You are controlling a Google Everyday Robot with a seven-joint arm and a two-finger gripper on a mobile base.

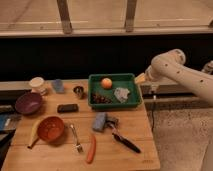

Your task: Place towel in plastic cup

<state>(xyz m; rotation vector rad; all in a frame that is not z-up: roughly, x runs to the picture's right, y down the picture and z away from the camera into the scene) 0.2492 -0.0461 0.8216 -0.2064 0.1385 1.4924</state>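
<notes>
A crumpled grey-white towel [121, 93] lies in the right part of a green tray [113, 77] at the back of the wooden table. A bluish plastic cup [58, 85] stands at the back left, well apart from the tray. My white arm [175, 67] reaches in from the right. My gripper [143, 78] is at the arm's end, by the tray's back right corner, above and to the right of the towel. I see nothing held in it.
The tray also holds an orange [106, 83] and a dark item [100, 98]. On the table are a white container [37, 84], metal cup [78, 91], purple bowl [28, 103], black phone [67, 107], orange bowl [51, 128], fork [76, 137], blue-grey pad [100, 121], black-handled tool [126, 142] and carrot [91, 148].
</notes>
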